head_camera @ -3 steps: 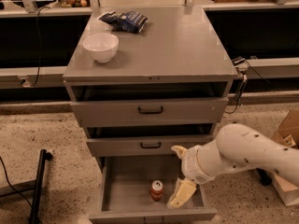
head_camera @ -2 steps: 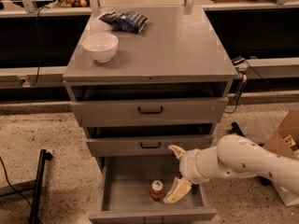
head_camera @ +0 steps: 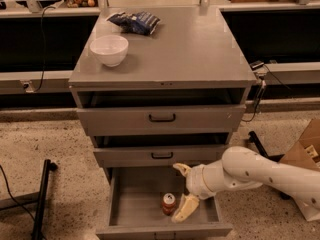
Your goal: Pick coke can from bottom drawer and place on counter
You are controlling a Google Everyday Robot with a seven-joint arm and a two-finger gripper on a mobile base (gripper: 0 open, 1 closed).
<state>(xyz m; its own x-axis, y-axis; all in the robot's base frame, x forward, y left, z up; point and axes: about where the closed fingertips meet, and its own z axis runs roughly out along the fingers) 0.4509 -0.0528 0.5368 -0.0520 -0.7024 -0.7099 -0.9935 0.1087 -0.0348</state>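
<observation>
Camera view: gripper (head_camera: 183, 189) in the open bottom drawer (head_camera: 131, 204), its 2 jaws spread apart, grasping nothing; upright coke can (head_camera: 169, 203) just beside the lower jaw.

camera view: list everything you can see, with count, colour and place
coke can: 1, red with silver top, upright on the bottom drawer floor
bottom drawer: 1, grey, pulled open, lowest in the cabinet
counter: 1, grey, cabinet top
bowl: 1, white, counter's left side
bag: 1, dark blue, counter's back, behind the bowl
upper drawers: 2, grey with black handles, above the bottom drawer
box: 1, brown cardboard, floor at right
stand: 1, black, floor at left
arm: 1, white, reaching in from the right
gripper: 1, cream, open, in the bottom drawer just right of the coke can
</observation>
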